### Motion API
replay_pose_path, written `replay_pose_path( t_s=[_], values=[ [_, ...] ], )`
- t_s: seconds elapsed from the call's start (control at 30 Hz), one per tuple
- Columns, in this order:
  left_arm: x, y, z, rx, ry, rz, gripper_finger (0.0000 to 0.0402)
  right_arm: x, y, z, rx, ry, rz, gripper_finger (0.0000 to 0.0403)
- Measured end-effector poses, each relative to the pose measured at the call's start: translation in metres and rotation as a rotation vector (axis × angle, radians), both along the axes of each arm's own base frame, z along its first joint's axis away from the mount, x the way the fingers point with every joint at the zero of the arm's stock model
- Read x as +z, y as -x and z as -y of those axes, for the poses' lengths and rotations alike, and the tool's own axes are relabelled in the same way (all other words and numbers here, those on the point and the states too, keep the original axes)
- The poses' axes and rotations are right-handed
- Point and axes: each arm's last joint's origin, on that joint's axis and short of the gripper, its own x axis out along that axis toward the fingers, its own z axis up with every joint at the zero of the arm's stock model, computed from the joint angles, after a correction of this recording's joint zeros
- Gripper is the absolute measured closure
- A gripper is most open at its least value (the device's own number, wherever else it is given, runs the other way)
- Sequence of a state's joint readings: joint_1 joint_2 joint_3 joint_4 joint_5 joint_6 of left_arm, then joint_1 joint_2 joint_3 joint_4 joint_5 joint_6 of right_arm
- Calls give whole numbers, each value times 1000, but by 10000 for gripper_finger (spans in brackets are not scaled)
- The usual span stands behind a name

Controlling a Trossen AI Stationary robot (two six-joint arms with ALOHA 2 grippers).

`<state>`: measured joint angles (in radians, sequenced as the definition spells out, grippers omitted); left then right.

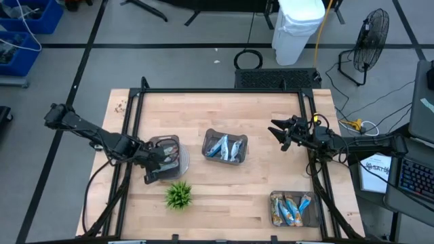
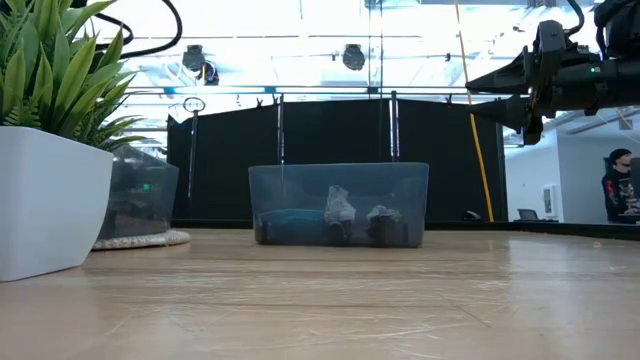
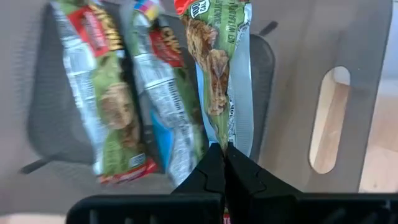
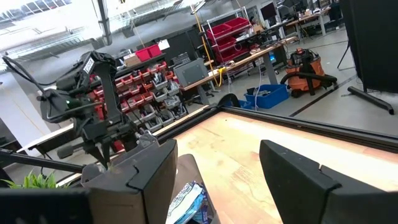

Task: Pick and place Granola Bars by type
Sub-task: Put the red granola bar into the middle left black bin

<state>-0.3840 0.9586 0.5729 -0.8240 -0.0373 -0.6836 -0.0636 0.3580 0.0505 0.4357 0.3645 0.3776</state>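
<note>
Clenched on a green bar [image 3: 219,74], my left gripper [image 3: 224,163] should lower into the tray [image 1: 166,144] before releasing; right gripper [image 1: 280,133] waits, fingers spread.

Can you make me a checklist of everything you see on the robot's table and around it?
Surface: wooden table, a tray in the middle.
Job's things: granola bars in the centre tray; more bars in the near-right tray; green-wrapped bars in the left tray.
Clutter: small green plant.
Grippers: left gripper shut on a green-wrapped bar over the left tray; right gripper open, raised, empty.
Cables: yellow cable on the floor.
Surroundings: fan, white bin, a person in the distance.
</note>
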Motion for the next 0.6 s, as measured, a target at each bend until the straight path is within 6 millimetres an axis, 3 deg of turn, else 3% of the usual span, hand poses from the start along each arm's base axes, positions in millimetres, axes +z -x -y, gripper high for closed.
replay_pose_path(
  t_s=[0.4, 0.6],
  values=[
    [-20, 2, 1, -22, 38, -1, 401, 0, 0, 0, 0, 0, 0, 181],
    [-21, 2, -2, -25, 36, -6, 386, 0, 0, 0, 0, 0, 0, 181]
  ],
)
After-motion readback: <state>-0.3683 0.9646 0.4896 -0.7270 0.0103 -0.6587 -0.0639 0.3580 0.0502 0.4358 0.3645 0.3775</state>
